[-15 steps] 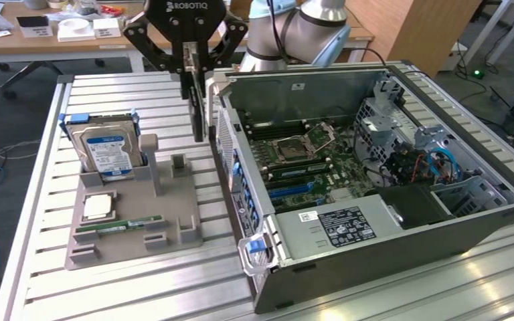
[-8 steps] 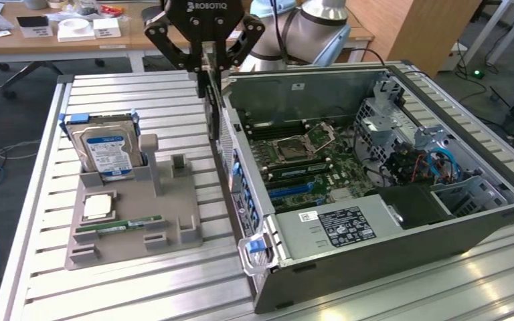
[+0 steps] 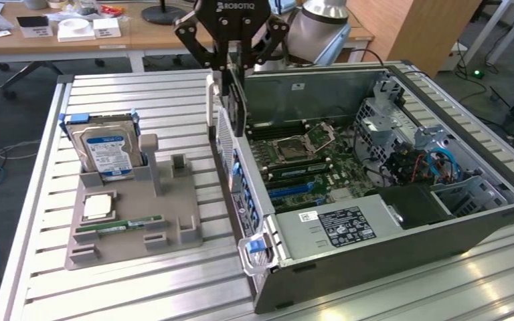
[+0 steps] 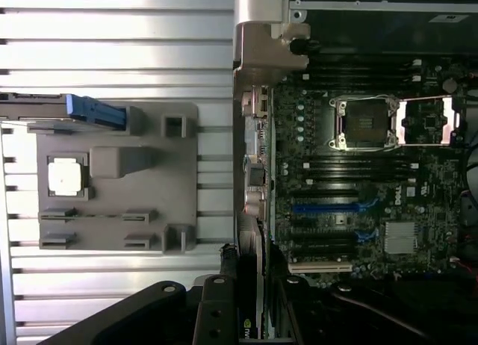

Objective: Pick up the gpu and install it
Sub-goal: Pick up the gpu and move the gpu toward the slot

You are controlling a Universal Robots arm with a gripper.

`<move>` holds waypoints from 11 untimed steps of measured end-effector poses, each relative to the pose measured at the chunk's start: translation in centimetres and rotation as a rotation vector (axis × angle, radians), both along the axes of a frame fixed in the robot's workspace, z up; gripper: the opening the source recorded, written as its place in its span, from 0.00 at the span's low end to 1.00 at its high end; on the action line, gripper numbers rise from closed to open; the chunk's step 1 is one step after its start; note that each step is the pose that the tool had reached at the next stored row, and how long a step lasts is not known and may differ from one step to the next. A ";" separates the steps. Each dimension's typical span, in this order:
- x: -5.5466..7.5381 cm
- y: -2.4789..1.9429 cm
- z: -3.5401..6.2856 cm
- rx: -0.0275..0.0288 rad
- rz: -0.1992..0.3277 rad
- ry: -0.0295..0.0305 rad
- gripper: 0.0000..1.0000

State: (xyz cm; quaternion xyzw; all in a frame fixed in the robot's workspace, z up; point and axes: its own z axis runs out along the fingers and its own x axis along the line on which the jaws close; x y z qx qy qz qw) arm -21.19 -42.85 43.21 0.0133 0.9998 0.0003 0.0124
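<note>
The gpu (image 3: 231, 107) is a thin dark card hanging on edge from my gripper (image 3: 233, 70), whose fingers are shut on its upper end. It hangs over the left wall of the open computer case (image 3: 364, 261), just at the edge of the motherboard (image 3: 302, 154). In the wrist view the gpu (image 4: 250, 315) appears edge-on between the gripper (image 4: 250, 308) fingers, beside the case wall and close to the blue expansion slots (image 4: 328, 207). The same slots (image 3: 288, 190) lie below and in front of the card in the exterior view.
On the exterior view's left, a grey holder (image 3: 132, 221) on the slatted table carries a blue-labelled hard drive (image 3: 105, 147), a processor chip (image 3: 99, 206) and a green memory stick (image 3: 118, 225). The case has a power supply (image 3: 347, 224) and drive cage (image 3: 400, 127).
</note>
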 end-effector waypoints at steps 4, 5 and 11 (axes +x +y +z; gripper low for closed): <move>1.6 0.00 0.01 0.0003 0.000 0.0001 0.26; 2.0 0.00 0.00 0.0005 0.000 0.0000 0.26; 4.2 0.00 0.00 0.0006 0.000 0.0000 0.26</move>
